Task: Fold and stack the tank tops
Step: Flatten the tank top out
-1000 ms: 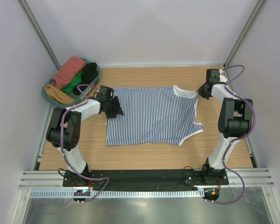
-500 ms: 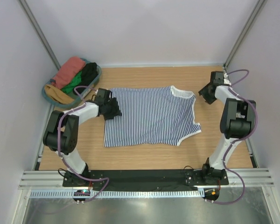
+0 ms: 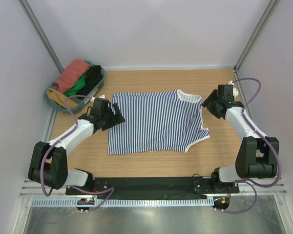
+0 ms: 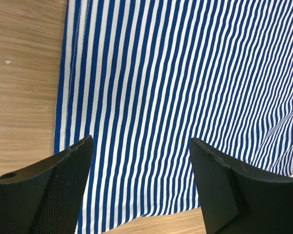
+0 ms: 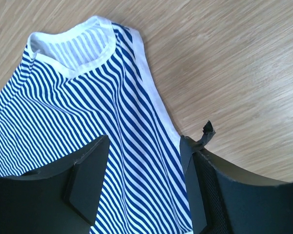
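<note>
One striped tank top [image 3: 156, 122] lies flat; left gripper [image 3: 116, 117] and right gripper [image 3: 208, 104], jaws wide, hold nothing; one basket [image 3: 49, 100] nearby

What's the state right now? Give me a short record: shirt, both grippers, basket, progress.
striped tank top: spread flat on the table, neckline toward the right arm
left gripper: open, over the top's hem end, holding nothing
right gripper: open, over the strap beside the neckline, holding nothing
basket: far left corner, holding bunched clothes
folds made: none
stack: not started
</note>
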Robot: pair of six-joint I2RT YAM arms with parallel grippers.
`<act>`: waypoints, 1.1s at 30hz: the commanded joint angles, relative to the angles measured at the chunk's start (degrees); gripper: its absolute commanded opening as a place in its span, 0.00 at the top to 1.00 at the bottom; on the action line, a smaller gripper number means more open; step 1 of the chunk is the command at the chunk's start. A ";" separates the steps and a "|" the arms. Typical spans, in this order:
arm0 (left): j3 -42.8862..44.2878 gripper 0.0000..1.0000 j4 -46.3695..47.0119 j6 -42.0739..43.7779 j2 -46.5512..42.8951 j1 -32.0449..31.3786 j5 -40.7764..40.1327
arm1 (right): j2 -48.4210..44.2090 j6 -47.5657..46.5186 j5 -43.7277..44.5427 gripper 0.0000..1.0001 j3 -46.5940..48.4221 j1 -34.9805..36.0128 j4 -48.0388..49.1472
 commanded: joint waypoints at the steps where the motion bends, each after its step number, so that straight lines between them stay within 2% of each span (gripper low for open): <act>1: -1.06 0.20 -4.17 -2.33 -4.92 -0.11 -3.54 | -1.22 -1.62 -2.60 0.33 0.18 1.30 -1.58; 3: -1.85 0.20 -6.55 -3.03 -8.16 -0.11 -5.49 | -2.36 -1.27 -2.17 0.31 -0.70 6.02 -3.76; 7: -3.34 0.18 -14.36 -4.70 -13.35 -0.11 -9.35 | -4.65 4.60 9.67 0.31 -0.35 12.79 -13.16; 11: -5.37 0.14 -15.62 -6.90 -15.04 -0.10 -11.03 | -6.15 7.25 8.57 0.34 -5.43 14.04 -11.61; 15: -5.02 0.17 -14.30 -6.91 -11.18 -0.11 -8.57 | -3.70 7.34 8.30 0.36 -7.29 14.22 -9.14; 23: -4.14 0.24 -8.32 -5.50 -2.57 -0.02 -9.89 | 4.30 6.82 10.14 0.39 -5.46 14.31 -4.48; 27: -2.12 0.37 -6.39 -4.88 2.97 -0.02 -9.27 | 9.48 6.11 10.93 0.41 -2.82 14.40 -4.48; 29: -1.07 0.41 -5.86 -4.71 6.04 -0.11 -9.53 | 12.30 6.02 12.07 0.49 -1.76 14.40 -4.48; 30: -0.63 0.47 -5.86 -4.62 7.01 -0.02 -10.06 | 12.92 6.11 12.51 0.53 -1.58 14.31 -4.31; 32: 0.25 0.55 -5.51 -4.36 9.47 -0.02 -10.33 | 14.76 6.03 14.09 0.71 -0.71 14.40 -4.04; 33: 0.60 0.64 -5.07 -4.18 10.44 -0.02 -10.33 | 15.29 6.02 14.88 0.81 -0.18 14.40 -4.56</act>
